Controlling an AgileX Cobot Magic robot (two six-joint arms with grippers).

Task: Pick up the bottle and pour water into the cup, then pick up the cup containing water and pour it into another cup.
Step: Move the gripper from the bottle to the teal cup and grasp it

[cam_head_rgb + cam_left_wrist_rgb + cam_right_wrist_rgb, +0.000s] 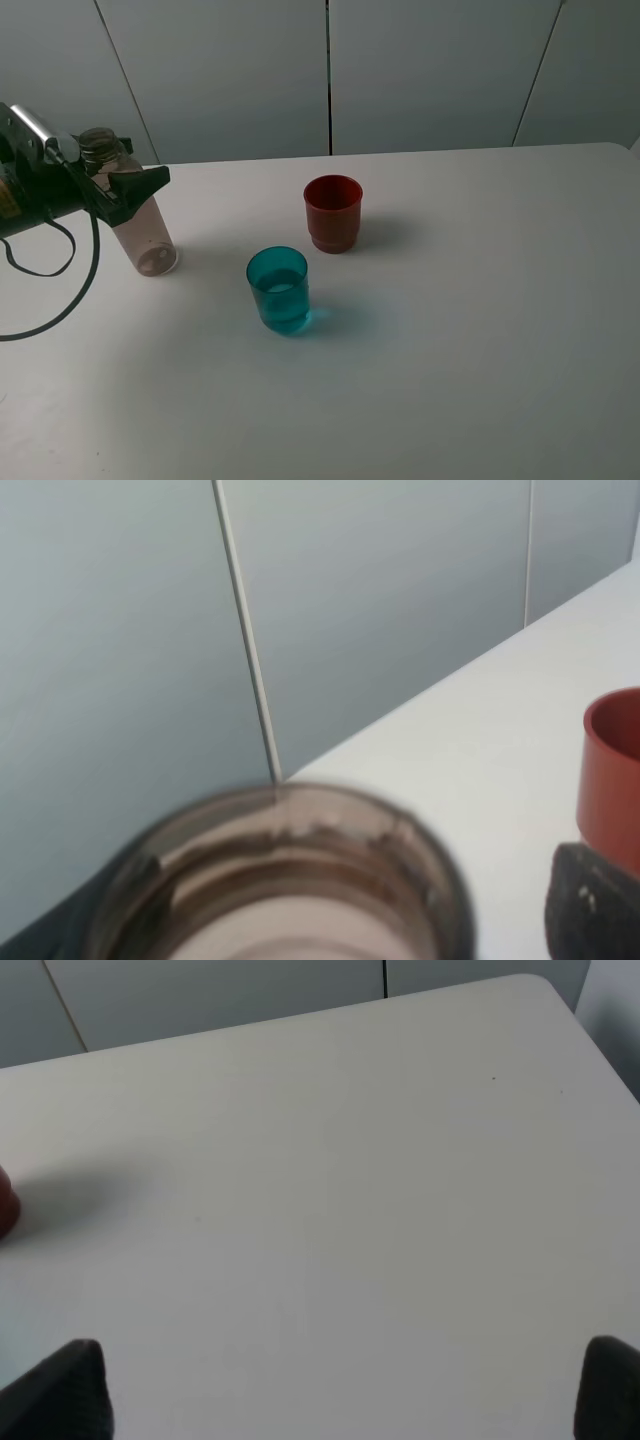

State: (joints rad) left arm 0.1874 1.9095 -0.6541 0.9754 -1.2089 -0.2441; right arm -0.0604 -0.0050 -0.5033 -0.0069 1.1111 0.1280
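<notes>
You are looking at the first pour apparently done: the teal cup (279, 290) at centre frame is holding water, the left gripper (112, 184), jaws wide, is straddling the standing bottle (135, 220) at the left edge (grip uncertain), and the red cup (333, 213) is waiting.

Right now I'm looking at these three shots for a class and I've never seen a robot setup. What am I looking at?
It is a two-armed robot at a white table. One picture comes from a high camera; the other two come from cameras on each wrist. On the table stand a smoky bottle, a teal cup with some water in it and a red cup. The left tool sits around the bottle's neck with its jaws wide; whether it grips is unclear. The left wrist picture looks down on the bottle's mouth. The right tool is open over bare table.
</notes>
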